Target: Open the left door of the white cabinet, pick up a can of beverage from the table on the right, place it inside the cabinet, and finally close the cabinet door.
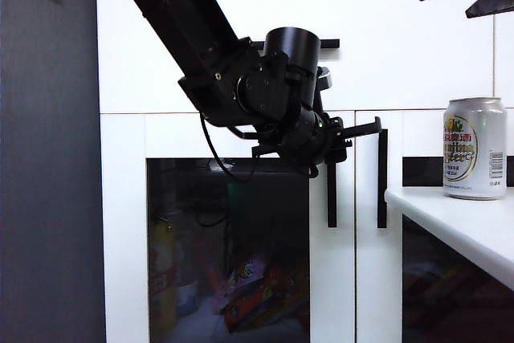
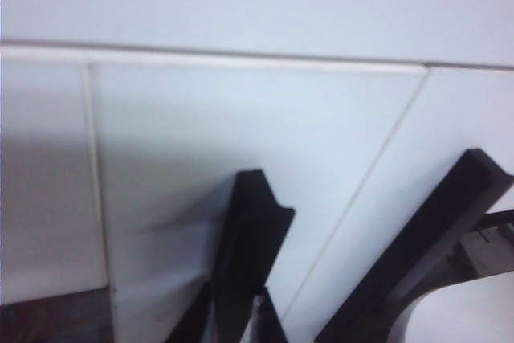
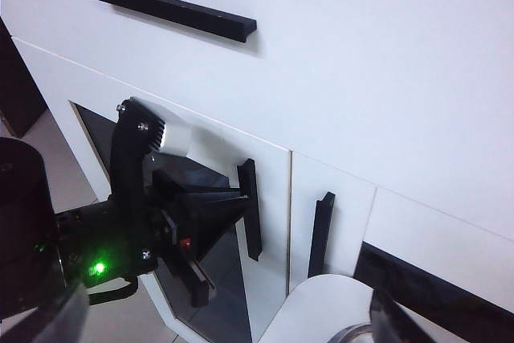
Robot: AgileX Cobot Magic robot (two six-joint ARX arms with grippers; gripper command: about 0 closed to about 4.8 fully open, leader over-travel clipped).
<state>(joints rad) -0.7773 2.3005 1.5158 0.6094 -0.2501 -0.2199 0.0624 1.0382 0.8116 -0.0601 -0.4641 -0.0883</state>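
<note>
The white cabinet (image 1: 401, 54) fills the exterior view, and its left door (image 1: 333, 279) with the dark glass pane lies flush. My left gripper (image 1: 357, 130) is shut, its fingers level and crossing the top of that door's vertical black handle (image 1: 332, 198). The left wrist view shows the same handle (image 2: 250, 247) right at the fingertips (image 2: 265, 320); whether they clamp it I cannot tell. The silver can of beverage (image 1: 474, 148) stands upright on the white table (image 1: 450, 222). My right gripper (image 1: 443, 6) hangs open above and left of the can, holding nothing.
The right door's black handle (image 1: 382, 178) stands close beside the left one. The drawer front carries a horizontal black bar (image 3: 173, 12). Snack packets and a bottle (image 1: 257, 295) show behind the glass. A dark grey wall (image 1: 48, 158) borders the cabinet's left side.
</note>
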